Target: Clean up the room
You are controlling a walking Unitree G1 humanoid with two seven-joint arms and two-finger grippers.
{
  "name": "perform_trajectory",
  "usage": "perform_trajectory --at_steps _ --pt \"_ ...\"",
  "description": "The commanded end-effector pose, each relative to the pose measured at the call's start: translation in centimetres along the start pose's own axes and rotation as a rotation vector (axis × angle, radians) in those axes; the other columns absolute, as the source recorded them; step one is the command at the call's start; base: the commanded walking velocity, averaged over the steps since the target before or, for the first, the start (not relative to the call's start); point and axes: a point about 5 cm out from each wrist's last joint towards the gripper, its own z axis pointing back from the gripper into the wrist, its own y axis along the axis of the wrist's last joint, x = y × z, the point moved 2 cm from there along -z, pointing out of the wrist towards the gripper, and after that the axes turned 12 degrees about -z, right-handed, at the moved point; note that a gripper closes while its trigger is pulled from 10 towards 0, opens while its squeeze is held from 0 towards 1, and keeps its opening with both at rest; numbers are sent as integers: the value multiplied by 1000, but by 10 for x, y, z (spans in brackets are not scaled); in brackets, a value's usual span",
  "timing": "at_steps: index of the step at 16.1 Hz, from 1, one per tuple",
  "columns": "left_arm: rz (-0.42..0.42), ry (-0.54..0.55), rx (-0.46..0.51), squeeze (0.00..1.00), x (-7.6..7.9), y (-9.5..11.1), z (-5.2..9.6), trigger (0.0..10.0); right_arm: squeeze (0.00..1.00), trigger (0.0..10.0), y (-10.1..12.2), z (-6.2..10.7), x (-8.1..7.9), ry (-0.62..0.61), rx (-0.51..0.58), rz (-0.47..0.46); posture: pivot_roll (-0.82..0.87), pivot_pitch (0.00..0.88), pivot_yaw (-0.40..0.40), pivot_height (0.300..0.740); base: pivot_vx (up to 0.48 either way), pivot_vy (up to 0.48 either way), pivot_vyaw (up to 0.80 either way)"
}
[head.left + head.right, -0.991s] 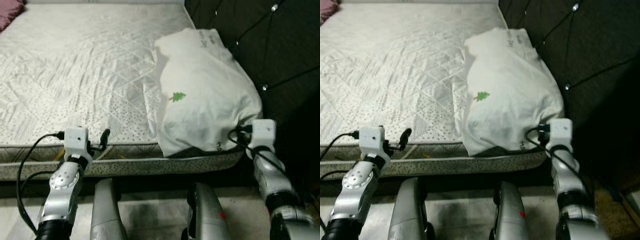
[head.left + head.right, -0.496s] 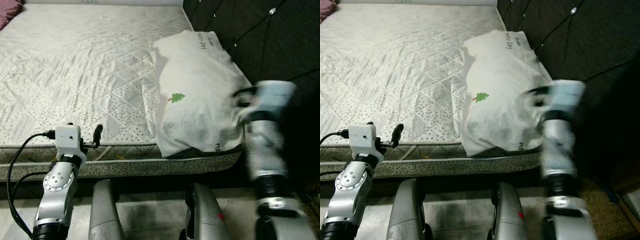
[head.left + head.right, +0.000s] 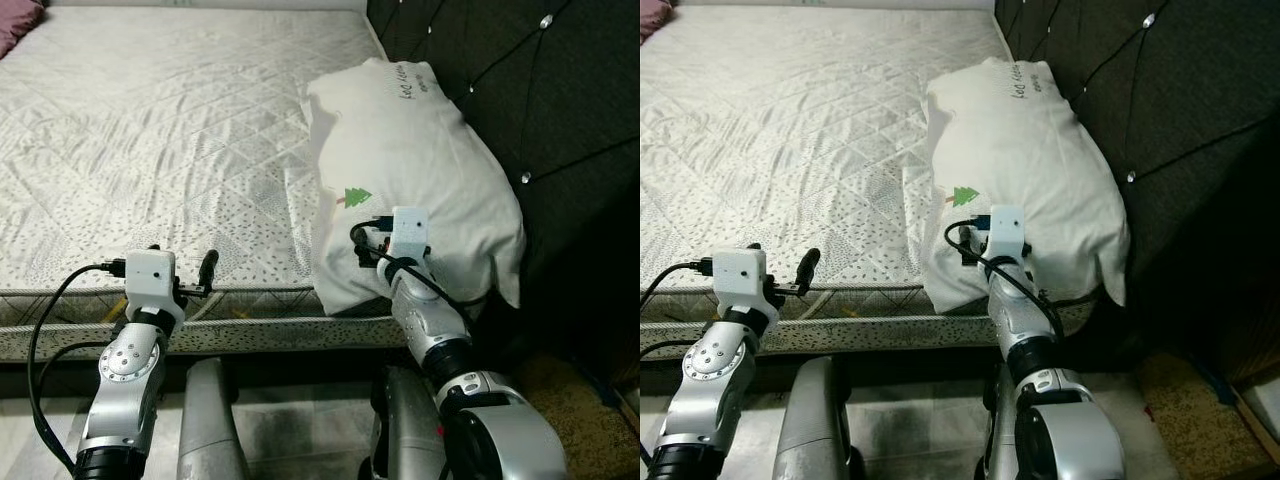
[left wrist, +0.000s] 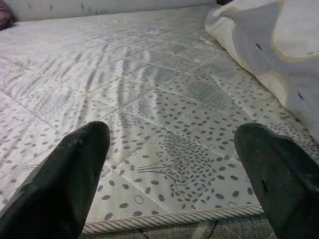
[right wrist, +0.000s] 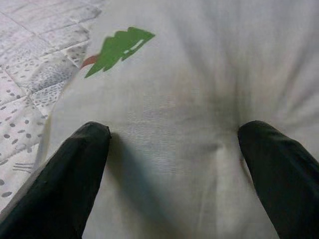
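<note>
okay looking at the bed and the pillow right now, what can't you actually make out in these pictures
- Writing on the pillow: a line near its top end in the eye views, too small to read.
- Pillow's underside and far side: hidden by its own bulk against the dark headboard.
- Pink thing at the bed's far corner: cut off by the picture's edge.
- Right gripper fingertips: in the eye views, hidden behind its wrist block; the wrist view shows them spread at the pillow.

- A dark tufted headboard (image 3: 540,90) stood along the bed's right side.
- A brown rug (image 3: 575,400) lay on the floor.
- A pink cushion (image 3: 18,22) sat at the mattress's far-left corner.
</note>
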Motion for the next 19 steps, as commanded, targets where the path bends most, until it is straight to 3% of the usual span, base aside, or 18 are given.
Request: perform_trajectory --at_steps 1,3,6,7,9,11,19 --pt "-6 7 -6 0 -1 0 2 10000 1000 10000 1 2 16 -40 12 -45 40 69 -61 529 0 0 0" --pt "0 -1 -6 0 4 0 2 10000 1000 10000 36 4 20 9 203 -57 34 73 -61 529 0 0 0" --pt "3 -8 -11 0 5 -1 2 10000 973 10000 76 19 5 108 376 6 19 74 -63 529 0 0 0" --pt "3 -9 -11 0 6 -1 2 10000 0 10000 78 23 0 149 392 18 19 74 -63 529 0 0 0" --pt "16 -21 -14 0 7 -1 1 10000 0 10000 69 40 -11 265 382 20 19 75 -65 529 0 0 0" --pt "17 -23 -13 0 9 -1 1 10000 0 10000 54 45 -15 315 339 15 16 72 -67 543 0 0 0" --pt "25 -24 -5 0 13 1 -2 10000 0 10000 57 49 -21 328 305 3 21 56 -76 630 0 0 0"
